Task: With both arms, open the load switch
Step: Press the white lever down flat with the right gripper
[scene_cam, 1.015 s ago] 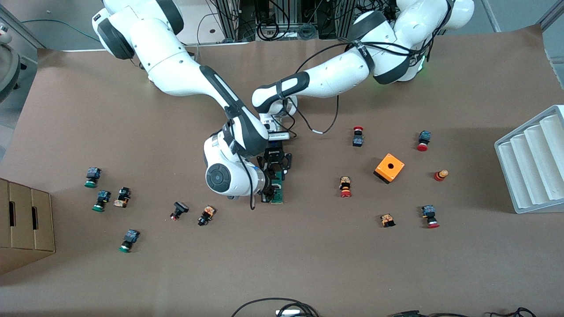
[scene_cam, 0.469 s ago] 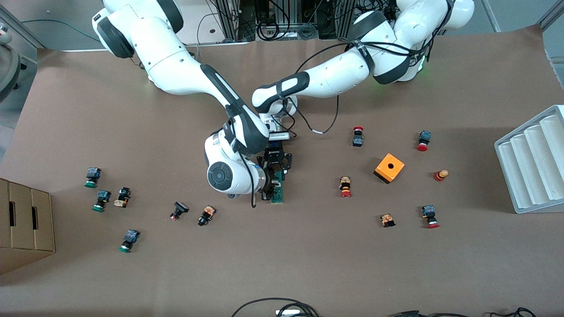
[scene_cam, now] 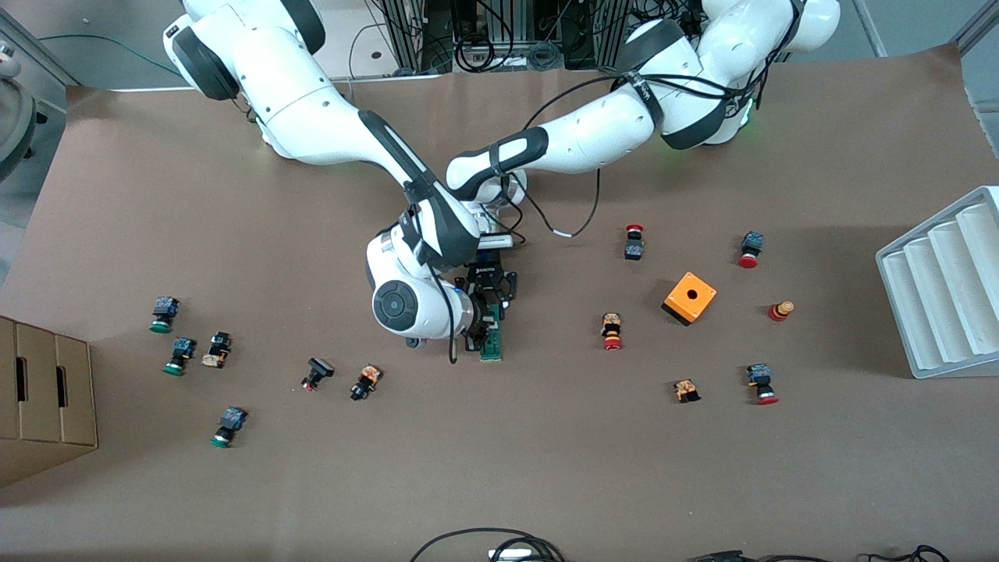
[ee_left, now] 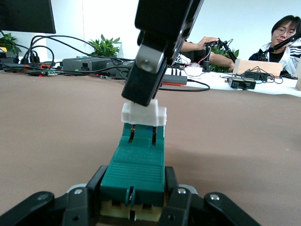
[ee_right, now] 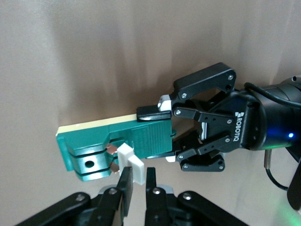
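The dark-green load switch (scene_cam: 492,337) lies on the brown table near its middle. My left gripper (scene_cam: 488,306) reaches in nearly level onto the end of the switch farther from the front camera. It is shut on the green body (ee_left: 134,165), with a black finger on each side. My right gripper (scene_cam: 477,336) comes in from the right arm's end of the table, pointing steeply down over the switch. In the right wrist view its fingers (ee_right: 125,186) are shut on the switch's small white end piece (ee_right: 131,164). The left wrist view shows that same white piece (ee_left: 143,114) under a right finger.
An orange box with a hole (scene_cam: 690,297) and several red-capped buttons (scene_cam: 613,331) lie toward the left arm's end. Green-capped buttons (scene_cam: 164,314) and a cardboard box (scene_cam: 43,390) lie toward the right arm's end. A white grooved rack (scene_cam: 944,281) stands at the table edge.
My right gripper's fingers have closed onto the white end piece. The right wrist has drifted slightly away from the front camera. The left gripper and the switch have stayed in place.
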You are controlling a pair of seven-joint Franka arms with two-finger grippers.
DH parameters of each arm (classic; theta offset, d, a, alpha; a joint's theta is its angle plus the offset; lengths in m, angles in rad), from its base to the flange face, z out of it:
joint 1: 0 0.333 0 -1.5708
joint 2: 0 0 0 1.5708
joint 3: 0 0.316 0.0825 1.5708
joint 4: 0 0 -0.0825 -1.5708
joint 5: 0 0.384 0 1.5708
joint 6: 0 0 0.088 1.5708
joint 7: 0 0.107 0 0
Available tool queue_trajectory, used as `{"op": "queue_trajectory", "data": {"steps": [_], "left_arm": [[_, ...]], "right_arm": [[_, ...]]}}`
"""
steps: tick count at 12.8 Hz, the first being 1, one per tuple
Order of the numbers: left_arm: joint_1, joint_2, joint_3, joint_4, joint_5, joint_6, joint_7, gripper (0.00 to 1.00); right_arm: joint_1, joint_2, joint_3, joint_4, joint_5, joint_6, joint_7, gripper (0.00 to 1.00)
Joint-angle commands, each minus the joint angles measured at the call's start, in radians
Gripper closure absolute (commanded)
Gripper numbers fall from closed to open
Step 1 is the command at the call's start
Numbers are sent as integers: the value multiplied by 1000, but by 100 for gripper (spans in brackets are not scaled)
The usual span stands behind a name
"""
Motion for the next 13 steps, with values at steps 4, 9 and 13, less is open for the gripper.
{"op": "queue_trajectory", "data": {"steps": [4,9,13], "left_arm": [[-12,24,4,19,2,19,-8,46],[-12,25,4,19,-1,19,-8,46],[-12,25,4,19,-8,19,-5,46]], "right_arm": [[11,-25,5,-82,-30,57,-10,82],[11,-19,5,-96,-36,82,-30,82],[11,-14,5,-97,-42,93,-30,82]]}}
